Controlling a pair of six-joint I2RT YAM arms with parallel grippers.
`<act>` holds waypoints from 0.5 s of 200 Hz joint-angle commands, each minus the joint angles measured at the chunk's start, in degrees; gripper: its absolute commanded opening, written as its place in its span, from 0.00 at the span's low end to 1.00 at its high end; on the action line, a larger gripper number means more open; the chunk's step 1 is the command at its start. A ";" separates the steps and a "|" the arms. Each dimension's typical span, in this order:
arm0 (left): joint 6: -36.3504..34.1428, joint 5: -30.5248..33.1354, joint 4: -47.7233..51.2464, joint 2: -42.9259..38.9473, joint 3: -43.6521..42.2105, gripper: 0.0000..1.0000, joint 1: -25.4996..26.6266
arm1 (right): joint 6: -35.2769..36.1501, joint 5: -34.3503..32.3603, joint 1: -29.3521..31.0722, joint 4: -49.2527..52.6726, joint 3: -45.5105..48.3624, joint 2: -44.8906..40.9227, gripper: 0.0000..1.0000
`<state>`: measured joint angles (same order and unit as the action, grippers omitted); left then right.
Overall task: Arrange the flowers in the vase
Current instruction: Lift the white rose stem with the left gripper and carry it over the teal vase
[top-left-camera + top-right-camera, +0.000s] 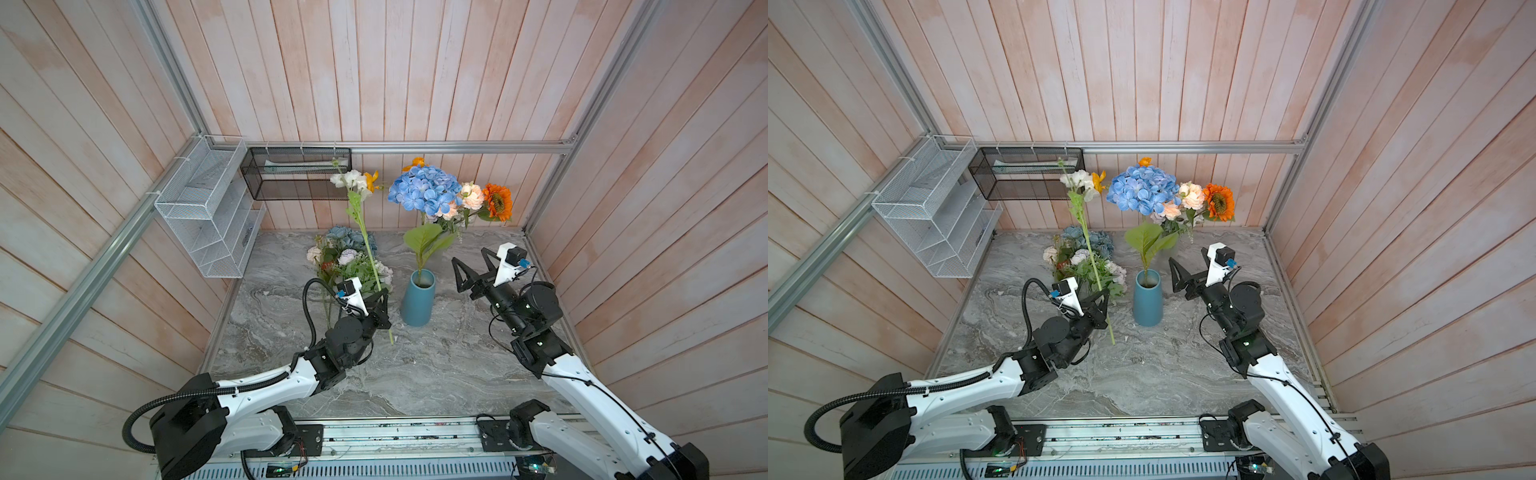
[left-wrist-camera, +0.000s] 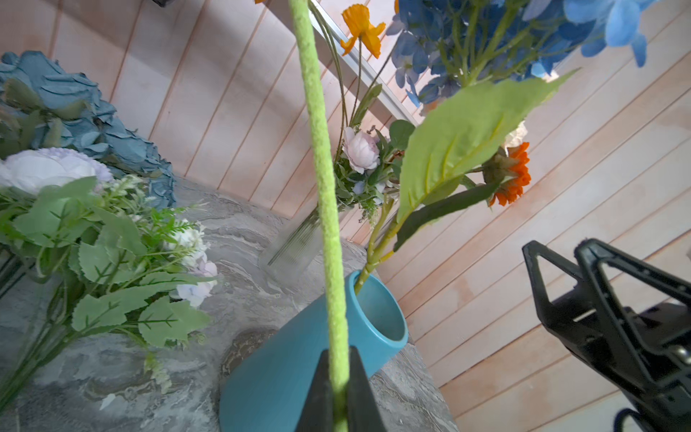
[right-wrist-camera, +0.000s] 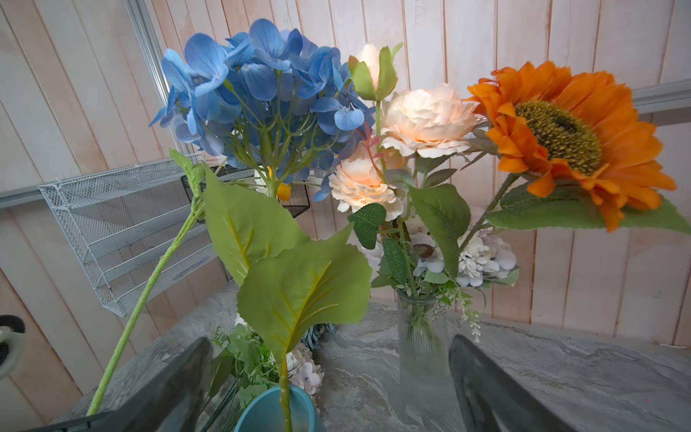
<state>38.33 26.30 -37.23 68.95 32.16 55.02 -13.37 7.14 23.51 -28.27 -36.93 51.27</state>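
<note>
Currently: fuzzy green-stemmed white flower (image 2: 321,157), likely light, whippy, top-heavy; left gripper (image 2: 339,357) pinches lower stem beside teal ceramic vase (image 2: 284,368); right gripper (image 1: 469,255) spread.

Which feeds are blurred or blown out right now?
Left wrist view: stem sharp, left pincer at the picture edge soft, glass vase smeared. Right wrist view: right pincer out of focus, peach roses glaring. Both top views: blue vase crisp, light even.
</note>
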 commanded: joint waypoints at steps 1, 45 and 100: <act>-2.53 2.73 -4.44 0.03 2.25 0.00 2.64 | -1.60 4.26 -0.13 -1.96 -2.29 0.19 0.98; -6.55 4.73 -6.85 1.54 3.03 0.00 7.26 | -4.40 10.19 2.19 -4.67 -3.24 2.93 0.91; -13.94 8.78 -6.52 3.22 2.52 0.00 11.04 | -2.13 15.04 11.60 -2.66 -8.74 11.05 0.83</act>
<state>30.17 30.70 -41.74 71.83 34.17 65.06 -16.32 17.89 32.16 -30.83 -42.26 59.44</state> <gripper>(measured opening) 0.076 0.840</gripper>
